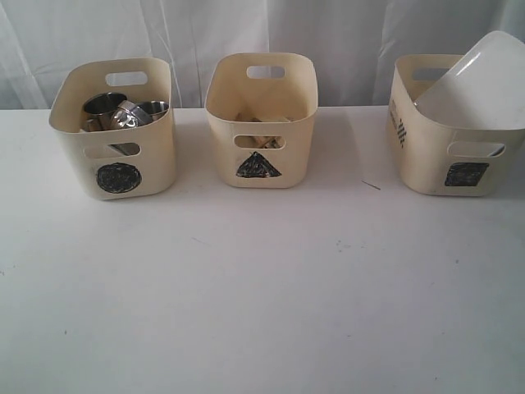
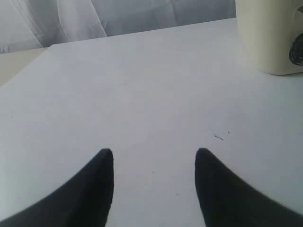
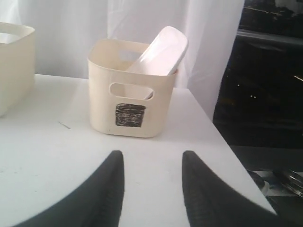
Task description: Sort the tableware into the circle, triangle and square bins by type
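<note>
Three cream bins stand in a row at the back of the white table [image 1: 262, 312]. The circle bin [image 1: 115, 127] on the left holds steel mugs [image 1: 105, 107] and a steel bowl [image 1: 131, 115]. Wooden pieces [image 1: 254, 123] show inside the triangle bin [image 1: 261, 119] in the middle. From the square bin [image 1: 451, 135] [image 3: 130, 90] on the right a large white square plate [image 1: 480, 82] [image 3: 161, 52] leans out. My left gripper [image 2: 154, 153] is open over bare table, the circle bin's corner [image 2: 270, 38] beyond it. The right gripper [image 3: 152, 155] is open, short of the square bin. Neither arm shows in the exterior view.
A white curtain [image 1: 262, 33] hangs behind the bins. The table's right edge [image 3: 222, 142] drops to dark equipment [image 3: 270, 71]. The left edge of the table [image 2: 28, 66] shows in the left wrist view. A small dark mark [image 1: 371, 185] lies on the table near the square bin.
</note>
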### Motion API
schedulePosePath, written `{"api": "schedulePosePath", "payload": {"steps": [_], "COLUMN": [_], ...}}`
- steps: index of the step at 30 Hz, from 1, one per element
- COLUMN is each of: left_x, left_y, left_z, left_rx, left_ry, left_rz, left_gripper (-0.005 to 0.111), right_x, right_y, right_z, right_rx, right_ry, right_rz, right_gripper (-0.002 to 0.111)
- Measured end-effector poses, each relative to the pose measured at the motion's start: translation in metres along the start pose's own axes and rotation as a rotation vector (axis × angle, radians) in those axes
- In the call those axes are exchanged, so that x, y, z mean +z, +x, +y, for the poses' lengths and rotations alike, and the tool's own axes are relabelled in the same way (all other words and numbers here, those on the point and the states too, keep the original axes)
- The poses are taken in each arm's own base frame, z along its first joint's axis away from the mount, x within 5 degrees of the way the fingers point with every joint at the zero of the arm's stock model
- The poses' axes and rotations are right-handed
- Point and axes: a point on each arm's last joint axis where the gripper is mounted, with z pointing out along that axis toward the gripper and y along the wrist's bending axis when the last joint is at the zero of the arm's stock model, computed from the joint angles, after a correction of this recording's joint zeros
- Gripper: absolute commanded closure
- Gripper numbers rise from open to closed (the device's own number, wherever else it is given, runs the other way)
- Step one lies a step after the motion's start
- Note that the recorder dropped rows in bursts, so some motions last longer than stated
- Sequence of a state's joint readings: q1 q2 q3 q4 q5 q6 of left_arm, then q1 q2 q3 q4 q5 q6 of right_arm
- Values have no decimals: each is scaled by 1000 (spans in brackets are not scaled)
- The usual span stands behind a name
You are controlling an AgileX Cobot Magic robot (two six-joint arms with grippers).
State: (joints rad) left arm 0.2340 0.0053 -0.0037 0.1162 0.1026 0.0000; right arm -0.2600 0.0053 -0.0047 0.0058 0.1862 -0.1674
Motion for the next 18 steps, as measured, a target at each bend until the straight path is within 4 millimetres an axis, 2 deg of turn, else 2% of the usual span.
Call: {"api": "schedulePosePath", "payload": {"steps": [10,18], "left_x": [0,0], "left_y": [0,0], "left_z": [0,0], "left_rx": [0,0], "left_ry": [0,0], "left_rz": [0,0], "left_gripper": [50,50], "right_x": [-1,-1], "right_y": [-2,-2], "right_z": [10,12], "right_rx": [57,68], "right_ry": [-184,-220], "right_rz": [-23,-26], "right_gripper": [70,70]}}
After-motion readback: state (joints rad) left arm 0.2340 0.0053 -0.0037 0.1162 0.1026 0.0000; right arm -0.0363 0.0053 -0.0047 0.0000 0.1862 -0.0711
